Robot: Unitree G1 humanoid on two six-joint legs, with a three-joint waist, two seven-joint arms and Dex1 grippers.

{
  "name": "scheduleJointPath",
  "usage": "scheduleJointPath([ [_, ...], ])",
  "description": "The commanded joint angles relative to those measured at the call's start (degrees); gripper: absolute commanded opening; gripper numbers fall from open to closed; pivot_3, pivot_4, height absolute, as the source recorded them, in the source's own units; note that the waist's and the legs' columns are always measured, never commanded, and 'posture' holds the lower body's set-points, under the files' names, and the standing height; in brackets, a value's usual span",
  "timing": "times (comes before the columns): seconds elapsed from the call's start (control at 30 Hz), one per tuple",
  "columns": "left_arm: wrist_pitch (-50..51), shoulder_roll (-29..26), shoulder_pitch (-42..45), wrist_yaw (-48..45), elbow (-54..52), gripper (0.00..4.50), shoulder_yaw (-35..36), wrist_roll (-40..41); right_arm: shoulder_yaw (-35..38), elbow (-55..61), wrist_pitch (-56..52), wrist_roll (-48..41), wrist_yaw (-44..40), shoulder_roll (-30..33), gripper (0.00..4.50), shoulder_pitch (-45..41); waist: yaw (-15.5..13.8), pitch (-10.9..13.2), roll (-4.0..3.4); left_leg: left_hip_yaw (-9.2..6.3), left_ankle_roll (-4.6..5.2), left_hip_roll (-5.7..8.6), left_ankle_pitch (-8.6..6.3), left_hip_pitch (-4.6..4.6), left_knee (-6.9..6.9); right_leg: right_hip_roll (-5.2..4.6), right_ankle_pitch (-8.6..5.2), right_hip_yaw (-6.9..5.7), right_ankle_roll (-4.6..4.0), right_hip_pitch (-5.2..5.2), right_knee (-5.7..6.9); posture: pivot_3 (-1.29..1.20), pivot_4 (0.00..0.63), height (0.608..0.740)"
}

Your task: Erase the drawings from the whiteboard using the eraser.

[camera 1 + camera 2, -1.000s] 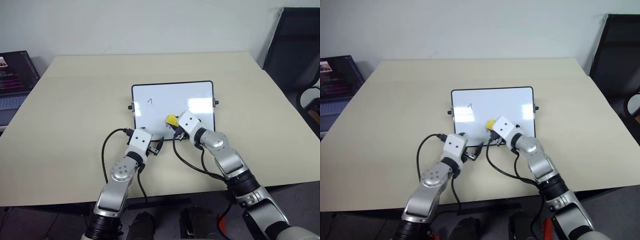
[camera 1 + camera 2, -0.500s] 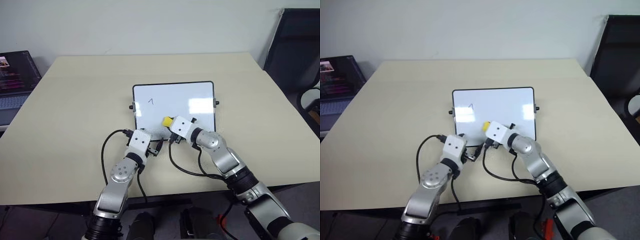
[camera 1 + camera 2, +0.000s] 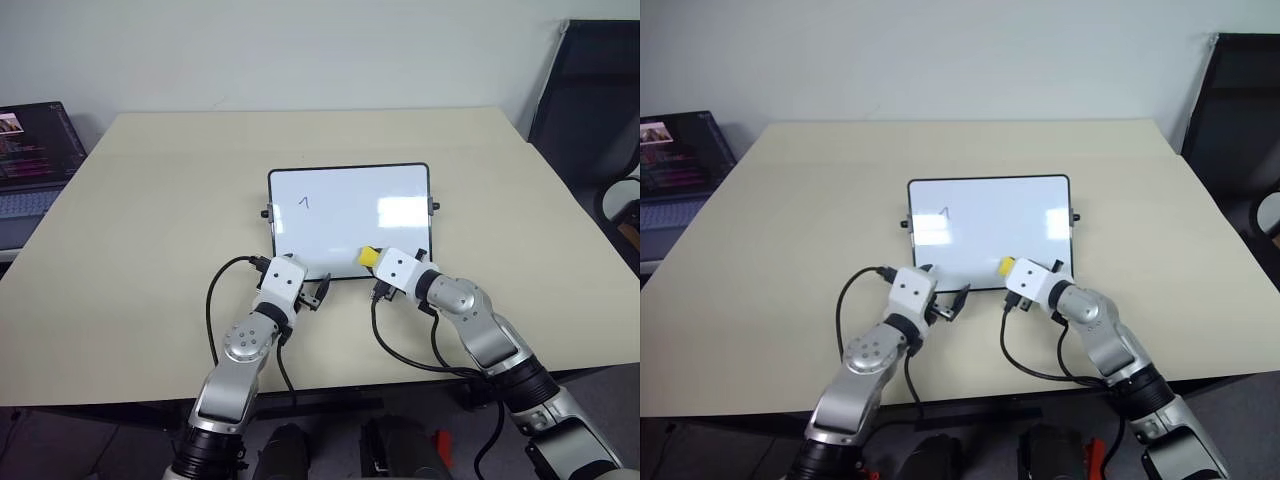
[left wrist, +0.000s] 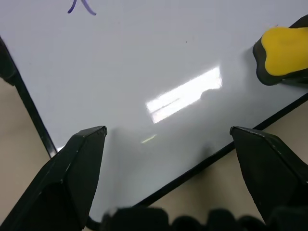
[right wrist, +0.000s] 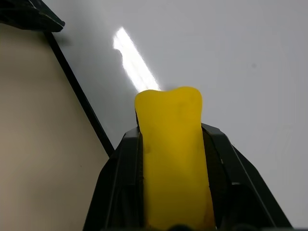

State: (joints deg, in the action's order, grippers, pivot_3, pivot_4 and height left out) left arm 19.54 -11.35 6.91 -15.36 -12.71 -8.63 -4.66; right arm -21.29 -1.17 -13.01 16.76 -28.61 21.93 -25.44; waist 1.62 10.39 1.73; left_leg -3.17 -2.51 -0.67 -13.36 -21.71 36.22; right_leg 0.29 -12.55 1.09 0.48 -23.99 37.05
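The whiteboard point(image 3: 348, 215) lies flat in the middle of the table. One drawing point(image 3: 303, 202), a small tick-like stroke, sits near its far left corner and shows again as a thin mark point(image 4: 81, 6) in the left wrist view. My right gripper point(image 3: 373, 263) is shut on the yellow eraser point(image 3: 368, 258), whose tip rests on the board just inside the near edge, right of centre. From the right wrist view the eraser point(image 5: 173, 154) sticks out between the two black fingers. My left gripper point(image 3: 316, 291) stands open at the board's near edge, left of the eraser point(image 4: 284, 50).
The beige table point(image 3: 150, 200) has bare room on all sides of the board. A laptop point(image 3: 30, 150) stands off its left side and a black chair point(image 3: 590, 90) at the right. Black cables loop from both wrists near the front edge.
My right gripper has slid the eraser from the board's lower middle to the right and closer to the near edge. The left gripper has stayed put.
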Motion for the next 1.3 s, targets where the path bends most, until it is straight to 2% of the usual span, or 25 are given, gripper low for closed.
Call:
scheduleJointPath([
  [0.03, -1.3, 0.2, 1.1, -0.2, 0.0, 4.50, -0.2, 0.3, 2.7, -0.8, -2.7, -0.2, 1.7, -1.0, 1.25, -0.6, 0.0, 0.0, 0.00, 0.00, 0.00, 0.00, 0.00, 0.00, 0.00, 0.00, 0.01, 0.00, 0.01, 0.00, 0.00, 0.00, 0.150, 0.740],
  [0.13, -1.6, 0.3, 1.4, -0.3, 0.5, 4.50, -0.1, 0.3, 4.2, 0.1, -2.6, -1.7, 2.3, -2.6, 1.25, -0.5, 0.1, 0.0, 0.00, 0.00, 0.01, 0.00, 0.01, 0.00, 0.00, 0.00, 0.01, 0.00, 0.02, 0.00, 0.00, 0.00, 0.150, 0.740],
  [0.43, -3.6, 2.2, 0.8, 1.8, -1.8, 4.50, 2.5, 2.0, 13.0, 10.1, 0.1, -13.7, 2.8, -8.0, 1.25, 4.0, 0.0, 0.0, 0.00, -0.03, -0.02, 0.00, -0.01, -0.20, -0.17, 0.00, 0.03, 0.01, 0.05, -0.15, -0.08, 0.00, 0.150, 0.740],
  [0.67, -5.5, 5.7, 1.4, 6.3, -2.1, 4.50, 5.3, 2.4, 13.6, 10.5, 2.6, -13.7, 4.4, -7.3, 1.25, 5.2, 0.1, 0.0, 0.00, -0.03, -0.02, 0.00, -0.02, -0.14, -0.12, 0.00, 0.03, 0.00, 0.05, -0.11, -0.07, 0.00, 0.150, 0.740],
  [0.93, -2.4, 3.2, 2.6, 12.8, -0.4, 4.50, 7.3, -3.4, 13.3, 9.4, 2.4, -13.6, 5.7, -7.7, 1.25, 4.3, 0.1, 0.0, 0.00, -0.03, -0.02, 0.00, -0.01, -0.15, -0.16, 0.01, 0.03, 0.00, 0.05, -0.12, -0.06, 0.00, 0.150, 0.740],
  [1.13, -3.3, 3.7, 3.1, 12.0, -0.1, 4.50, 7.3, -1.9, 12.8, 8.4, 2.9, -13.6, 5.4, -7.7, 1.25, 3.0, 0.0, 0.0, 0.00, -0.04, -0.02, 0.01, -0.02, -0.17, -0.13, 0.00, 0.03, 0.00, 0.06, -0.11, -0.07, 0.00, 0.150, 0.740],
  [1.3, -4.3, 4.4, 4.2, 9.7, 0.9, 4.50, 6.6, 0.2, 10.8, 3.5, 5.5, -13.1, 5.1, -9.9, 1.25, -3.1, 0.2, 0.0, 0.00, -0.03, -0.01, -0.01, -0.01, -0.12, -0.12, 0.02, 0.04, -0.02, 0.06, -0.11, -0.01, 0.00, 0.150, 0.740],
])
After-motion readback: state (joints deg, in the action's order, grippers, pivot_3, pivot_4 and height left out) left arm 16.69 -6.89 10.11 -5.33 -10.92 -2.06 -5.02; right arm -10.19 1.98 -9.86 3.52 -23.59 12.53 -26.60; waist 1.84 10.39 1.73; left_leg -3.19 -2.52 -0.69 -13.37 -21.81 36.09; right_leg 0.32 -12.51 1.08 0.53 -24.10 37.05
